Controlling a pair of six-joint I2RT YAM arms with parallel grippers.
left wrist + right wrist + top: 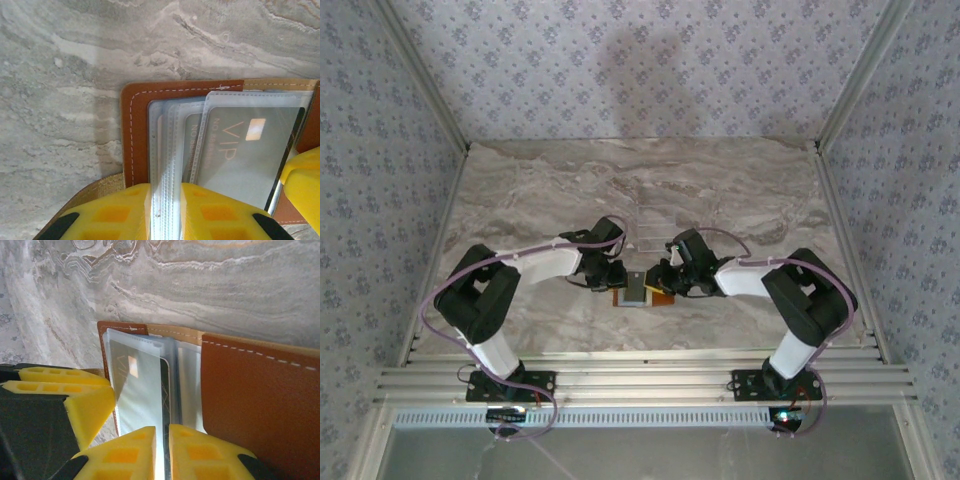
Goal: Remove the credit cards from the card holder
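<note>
Holder (134, 135) is laid open on the tabletop (60, 75) between the two arms, its long axis running left to right across them. A fan of clear sleeves (167, 150) is spread over its middle. The left end effector (165, 200) is clamped on the near edge of several sleeves, pinning them. The right end effector (162, 440) is part open at the edge of the sleeved VIP card (245, 150) from the opposite side. Whether the card itself or only the plastic will be caught cannot be told. Both end effectors are at the holder, but only the right is at the card. The pull is therefore judged to go toward the right arm, away from the left grip, in the card's own plane. Counted: one holder, at least three sleeves, and two cards made out, the VIP card and a second card (191, 145) tucked behind it. Both cards are kept inside sleeves.
</note>
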